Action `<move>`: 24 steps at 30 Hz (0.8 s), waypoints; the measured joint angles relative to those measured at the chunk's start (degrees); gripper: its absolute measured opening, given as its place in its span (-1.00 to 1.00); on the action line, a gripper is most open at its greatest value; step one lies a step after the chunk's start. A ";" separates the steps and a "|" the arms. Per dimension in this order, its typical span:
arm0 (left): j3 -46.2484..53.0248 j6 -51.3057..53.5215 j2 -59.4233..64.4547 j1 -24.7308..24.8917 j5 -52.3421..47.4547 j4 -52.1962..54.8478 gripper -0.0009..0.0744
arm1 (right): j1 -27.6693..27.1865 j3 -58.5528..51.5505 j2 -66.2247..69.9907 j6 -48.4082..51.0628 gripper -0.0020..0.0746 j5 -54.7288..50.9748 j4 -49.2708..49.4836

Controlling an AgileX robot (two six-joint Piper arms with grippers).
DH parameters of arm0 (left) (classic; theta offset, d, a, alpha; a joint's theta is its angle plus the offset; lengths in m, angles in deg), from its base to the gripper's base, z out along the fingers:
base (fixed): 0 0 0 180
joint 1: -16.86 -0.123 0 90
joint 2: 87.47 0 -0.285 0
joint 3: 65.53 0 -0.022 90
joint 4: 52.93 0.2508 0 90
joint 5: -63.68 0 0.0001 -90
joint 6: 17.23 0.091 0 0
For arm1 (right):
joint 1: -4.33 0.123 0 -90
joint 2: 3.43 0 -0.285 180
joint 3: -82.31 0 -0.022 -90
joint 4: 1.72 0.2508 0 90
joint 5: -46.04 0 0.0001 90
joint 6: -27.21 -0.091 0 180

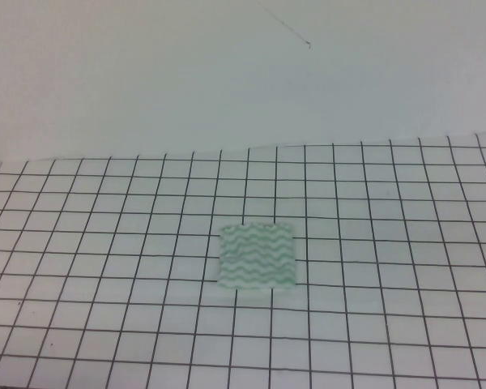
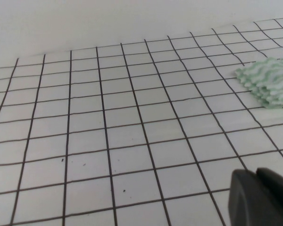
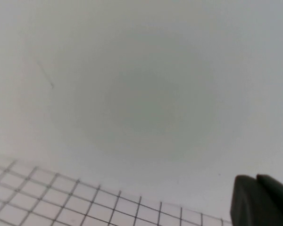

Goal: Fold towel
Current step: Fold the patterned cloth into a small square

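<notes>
Hanging low over the gridded table [image 2: 108, 141], the left gripper [image 2: 257, 188] has its fingers pressed together on nothing. The right gripper [image 3: 257, 193], likewise closed and empty, is raised and points at the pale wall [image 3: 141, 94]. Farther out, near the table's middle, the towel [image 1: 257, 256] lies flat: a small layered rectangle, white with wavy green stripes.

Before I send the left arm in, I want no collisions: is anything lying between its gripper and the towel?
Nothing visible does. Only bare gridded table lies between the shut left gripper and the towel. The right gripper, shut too, points at the wall.
</notes>
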 joint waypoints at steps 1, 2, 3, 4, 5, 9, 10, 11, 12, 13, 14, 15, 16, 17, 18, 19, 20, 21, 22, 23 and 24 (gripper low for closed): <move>0.00 0.00 0.00 0.00 0.00 0.00 -0.98 | -2.05 -1.36 -1.46 -2.58 -0.95 1.41 1.63; 0.00 0.00 0.00 0.00 0.00 0.00 -0.98 | -3.87 -3.57 -3.12 -4.46 -0.95 3.16 3.21; 0.00 0.00 0.00 0.00 0.00 0.00 -0.98 | -5.14 -6.58 -4.80 -5.74 -0.95 4.78 4.41; 0.00 0.00 0.00 0.00 0.00 0.00 -0.98 | -6.58 -10.13 -6.59 -6.61 -0.95 7.03 5.90; 0.00 0.00 0.00 0.00 0.00 0.00 -0.98 | -7.99 -13.89 -8.61 -7.58 -0.95 9.53 7.22; 0.00 0.00 0.00 0.00 0.00 0.00 -0.98 | -12.59 -25.97 -15.80 -10.23 -0.95 18.95 8.41; 0.00 0.00 0.00 0.00 0.00 0.00 -0.98 | -13.41 -28.52 -17.40 -10.36 -0.95 20.48 8.41; 0.00 0.00 0.00 0.00 0.00 0.00 -0.98 | -13.98 -29.50 -18.79 -10.45 -0.95 20.31 8.41; 0.00 0.00 0.00 0.00 0.00 0.00 -0.98 | -14.13 -29.37 -19.86 -10.91 -0.95 18.27 8.41; 0.00 0.00 0.00 0.00 0.00 0.00 -0.98 | -14.27 -28.99 -20.71 -11.61 -0.95 15.63 8.41; 0.00 0.00 0.00 0.00 0.00 0.00 -0.98 | -14.52 -28.86 -20.73 -11.61 -0.95 12.79 8.27; 0.00 0.00 0.00 0.00 0.00 0.00 -0.98 | -14.75 -28.99 -20.57 -11.20 -0.95 10.39 8.17; 0.00 0.00 0.00 0.00 0.00 0.00 -0.98 | -14.75 -29.12 -20.57 -11.10 -0.95 7.85 8.17; 0.00 0.00 0.00 0.00 0.00 0.00 -0.98 | -14.86 -29.12 -20.57 -11.10 -0.95 6.03 8.28; 0.00 0.00 0.00 0.00 0.00 0.00 -0.98 | -14.86 -29.12 -20.57 -11.10 -0.95 4.63 9.05; 0.00 0.00 0.00 0.00 0.00 0.00 -0.98 | -14.86 -29.12 -20.57 -11.10 -0.95 2.54 10.36; 0.00 0.00 0.08 0.00 0.00 0.00 -0.98 | -14.86 -29.12 -20.57 -10.96 -0.95 0.06 12.16; 0.00 0.00 0.08 0.00 0.00 0.00 -0.98 | -14.86 -29.12 -20.57 -10.14 -0.95 -2.66 13.53; 0.00 0.00 0.08 0.00 -0.11 0.00 -0.98 | -14.86 -29.12 -20.57 -8.03 -0.95 -5.16 15.14; 0.00 0.00 0.08 0.00 -0.11 0.00 -0.98 | -14.86 -29.12 -20.57 -5.19 -0.95 -6.39 16.34; 0.00 0.00 0.08 0.00 -0.11 0.00 -0.98 | -14.86 -29.12 -20.57 -2.83 -0.95 -6.32 17.37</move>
